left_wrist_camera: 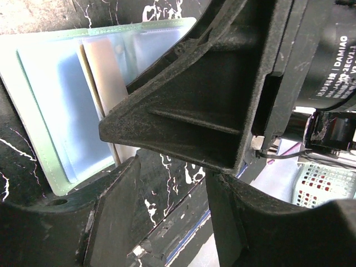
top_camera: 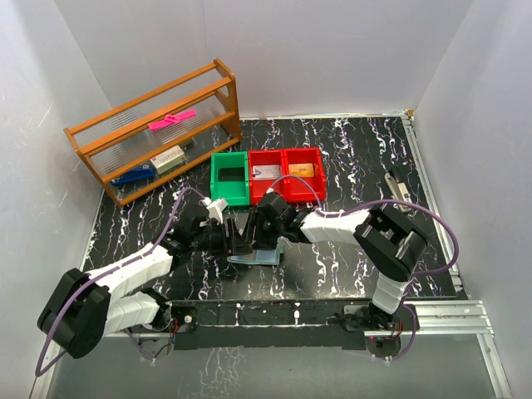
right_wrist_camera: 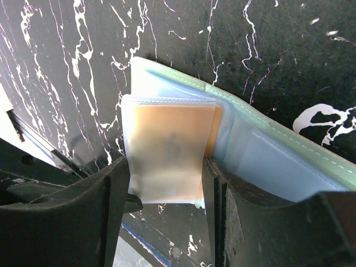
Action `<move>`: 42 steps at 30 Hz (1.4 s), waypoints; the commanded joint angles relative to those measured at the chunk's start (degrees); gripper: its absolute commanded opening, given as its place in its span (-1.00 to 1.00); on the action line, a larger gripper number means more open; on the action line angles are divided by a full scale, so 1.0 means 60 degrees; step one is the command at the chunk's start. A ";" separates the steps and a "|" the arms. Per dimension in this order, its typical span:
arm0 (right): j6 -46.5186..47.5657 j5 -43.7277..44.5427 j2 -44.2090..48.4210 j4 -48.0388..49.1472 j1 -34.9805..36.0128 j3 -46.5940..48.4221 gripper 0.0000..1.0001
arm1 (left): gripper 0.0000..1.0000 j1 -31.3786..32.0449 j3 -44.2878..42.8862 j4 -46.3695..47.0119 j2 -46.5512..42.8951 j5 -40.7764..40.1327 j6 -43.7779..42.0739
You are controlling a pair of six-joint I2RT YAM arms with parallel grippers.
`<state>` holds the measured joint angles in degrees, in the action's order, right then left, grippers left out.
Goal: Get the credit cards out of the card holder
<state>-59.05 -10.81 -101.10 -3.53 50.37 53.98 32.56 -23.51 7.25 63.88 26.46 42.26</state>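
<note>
Stage: extraction was under way, and by my reading no card had come free of the holder in these views.
Card holder: the card holder (top_camera: pixel 258 256) lay open on the desk (top_camera: pixel 357 158), between the two arm tips and on the near side of the red bins (top_camera: pixel 287 152), with its pale blue inside up and its green edging showing.
Card in play: a tan credit card (right_wrist_camera: pixel 169 144) sat inside a clear sleeve (right_wrist_camera: pixel 127 128) that stood up off the open holder. It had not been drawn out.
Right end effector: the right end effector (right_wrist_camera: pixel 165 167) stood roughly half wide. Its fingers (right_wrist_camera: pixel 114 211) flanked the sleeved card on two opposite edges. Whether they pinched it or only bracketed it could not be told.
Left end effector: the left end effector (left_wrist_camera: pixel 172 172) was partly wide and held nothing, with only desk between its fingers (left_wrist_camera: pixel 111 222). It sat just beside the holder's near edge.
Possibly done: one pale and one orange flat item lay in the red bins. Whether they were cards from this holder could not be told.
Left to do: the tan card had yet to slip out of its sleeve. The other pockets were too blurred to count cards in.
</note>
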 commanded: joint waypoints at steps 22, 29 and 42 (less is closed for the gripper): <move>0.0086 0.0292 -0.0123 -0.0334 0.0099 -0.0477 0.04 | -0.04 -0.0003 0.0023 -0.0313 -0.0739 -0.1141 -0.0031; 0.0085 0.0256 -0.0182 -0.0294 0.0101 -0.0497 0.03 | 0.03 -0.0004 0.0037 -0.0599 -0.1017 -0.1544 0.0003; 0.0071 0.0179 -0.0221 -0.0207 0.0100 -0.0502 0.03 | 0.00 0.0006 0.0057 0.0848 0.0367 -0.0517 0.0079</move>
<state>-60.14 -10.70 -100.86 -2.26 50.19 53.01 32.73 -22.96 5.89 64.38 20.78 42.17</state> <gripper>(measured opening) 0.514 0.512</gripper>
